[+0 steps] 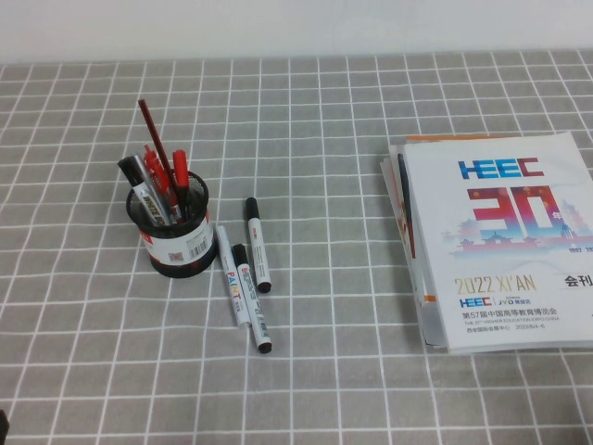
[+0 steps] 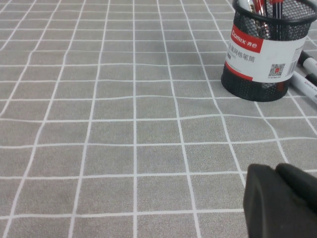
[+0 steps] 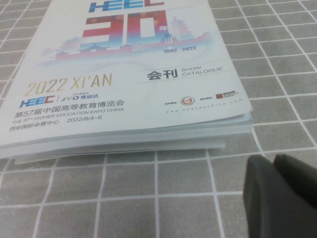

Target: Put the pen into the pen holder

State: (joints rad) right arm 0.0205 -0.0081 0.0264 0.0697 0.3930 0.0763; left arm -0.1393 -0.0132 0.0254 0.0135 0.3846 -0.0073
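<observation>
Grey cloth (image 1: pixel 371 371) with a white grid covers the whole table, ending at a pale wall (image 1: pixel 296 23) along the far edge. Catalogues (image 1: pixel 496 241), a stack with a white "HEEC 30" cover on top, lie on the robot's right; the right wrist view alone makes the small print "SHOW CATALOGUE" legible and shows the stack's layered page edges. Holder (image 1: pixel 169 227), black wire mesh with a white label and red band, stands on the left, filled with red pens (image 1: pixel 159 139) and a black-capped marker (image 1: pixel 139 185); the left wrist view alone shows the brand "Comix" on its label. Pen (image 1: pixel 258 245), white barrel with black cap and black tail, lies flat on the cloth just right of the holder, cap toward the far side. PAINT marker (image 1: pixel 231 274) lies between holder and pen, near the holder's base, with a third marker (image 1: pixel 252 297) just beside it, nearer the robot. Only the high view shows all three whole; the left wrist view catches just their ends at its edge (image 2: pixel 308 74). Left gripper (image 2: pixel 282 203) appears only in its own wrist view as a dark body low over bare cloth, well apart from holder and pen, nothing in it; it is closed. Right gripper (image 3: pixel 280 196) likewise shows only in its wrist view, near the stack's near edge, far from the pen; it is closed too.
</observation>
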